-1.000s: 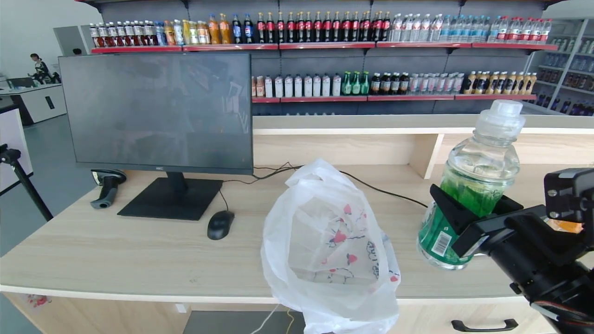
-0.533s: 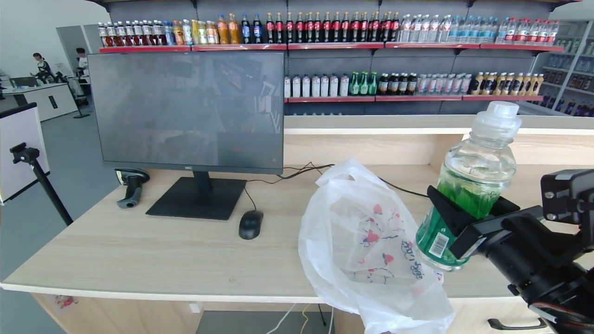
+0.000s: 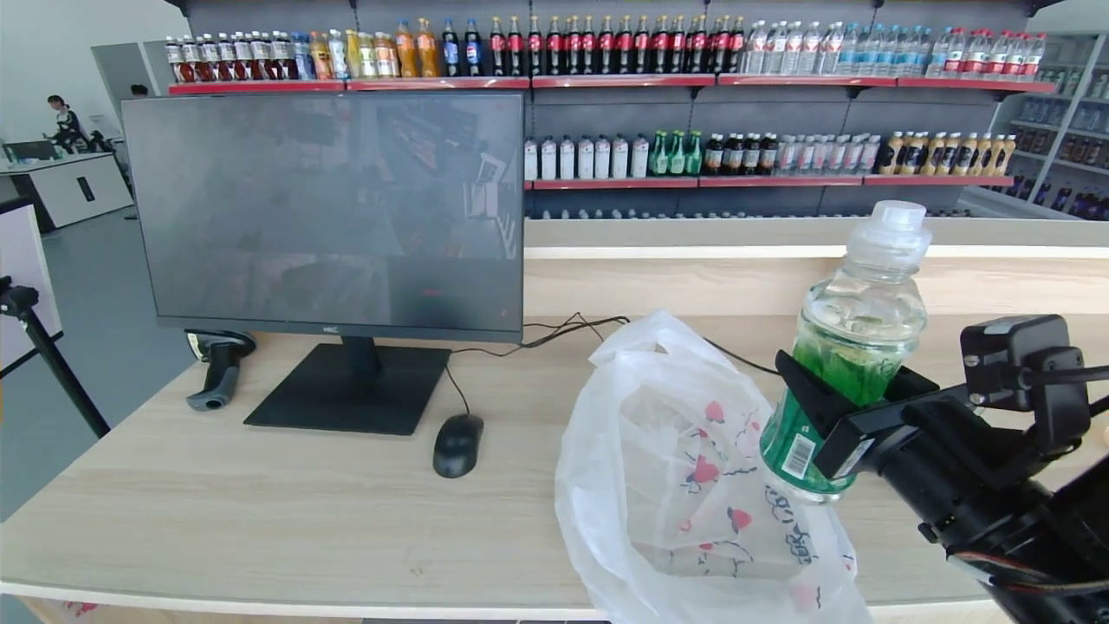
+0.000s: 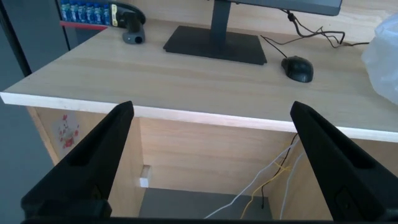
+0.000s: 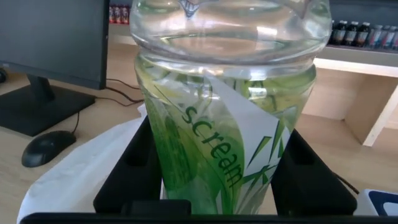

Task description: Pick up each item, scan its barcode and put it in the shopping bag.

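Green-labelled bottle point(image 3: 845, 364), head view: upright, clamped at its waist in my right gripper point(image 3: 853, 386), at 3 o'clock of the white shopping bag point(image 3: 684, 468) on the wooden counter point(image 3: 260, 511). Scanner point(image 3: 217, 368) sits at 9 o'clock of the monitor point(image 3: 325, 208).

Left wrist view: my left gripper point(image 4: 211, 112), jaws wide and empty, facing the counter edge.

Right wrist view: bottle point(image 5: 224, 124) gripped between my jaws, with the bag point(image 5: 87, 168) beyond.

head: high, forward-down | wrists: low, forward | all share: mouse point(image 3: 457, 444) point(image 4: 298, 68) point(image 5: 46, 147)
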Robot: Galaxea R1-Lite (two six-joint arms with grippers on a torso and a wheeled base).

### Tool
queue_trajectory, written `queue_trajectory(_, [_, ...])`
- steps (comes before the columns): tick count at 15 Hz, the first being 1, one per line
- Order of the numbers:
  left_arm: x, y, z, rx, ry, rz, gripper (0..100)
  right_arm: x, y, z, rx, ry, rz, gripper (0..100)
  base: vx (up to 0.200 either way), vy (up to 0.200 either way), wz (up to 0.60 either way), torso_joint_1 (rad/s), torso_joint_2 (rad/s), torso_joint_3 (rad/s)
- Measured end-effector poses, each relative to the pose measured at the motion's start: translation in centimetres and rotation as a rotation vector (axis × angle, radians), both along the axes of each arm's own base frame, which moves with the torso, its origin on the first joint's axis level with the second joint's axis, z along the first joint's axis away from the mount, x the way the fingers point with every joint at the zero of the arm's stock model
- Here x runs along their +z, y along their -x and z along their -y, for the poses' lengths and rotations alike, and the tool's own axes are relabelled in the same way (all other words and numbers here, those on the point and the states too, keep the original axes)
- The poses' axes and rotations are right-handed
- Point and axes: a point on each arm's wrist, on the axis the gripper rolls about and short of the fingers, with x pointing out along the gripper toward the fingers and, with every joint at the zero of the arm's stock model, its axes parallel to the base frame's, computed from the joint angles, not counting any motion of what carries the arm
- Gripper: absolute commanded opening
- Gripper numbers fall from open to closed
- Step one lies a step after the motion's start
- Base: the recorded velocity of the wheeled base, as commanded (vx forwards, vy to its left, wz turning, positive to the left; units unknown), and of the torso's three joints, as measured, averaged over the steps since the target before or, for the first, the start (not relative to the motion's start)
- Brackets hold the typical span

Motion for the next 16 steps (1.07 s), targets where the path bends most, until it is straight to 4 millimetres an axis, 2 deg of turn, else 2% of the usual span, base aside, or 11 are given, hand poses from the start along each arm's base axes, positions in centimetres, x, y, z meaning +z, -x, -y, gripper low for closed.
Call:
queue_trajectory(2, [0.0,0.0,0.0,0.002,0.0,0.002,100,0.2,-0.2,-0.9,0.029,-0.014,0.013,0,0.0,0.0,0.0,0.0,0.0,0.0])
queue_trajectory(9, [0.0,0.0,0.0,0.0,0.001,0.0,100,-1.2,-0.9,-4.4,0.193,-0.007,-0.041,0,0.0,0.0,0.0,0.0,0.0,0.0])
queue_trajectory(12, [0.0,0.0,0.0,0.0,0.002,0.0,100,-1.4,-1.9,-6.8,0.239,-0.037,-0.039,0,0.0,0.0,0.0,0.0,0.0,0.0])
queue_trajectory(16, [0.0,0.0,0.0,0.0,0.002,0.0,100,-2.3,-3.1,-8.6,0.251,-0.034,-0.056,0,0.0,0.0,0.0,0.0,0.0,0.0])
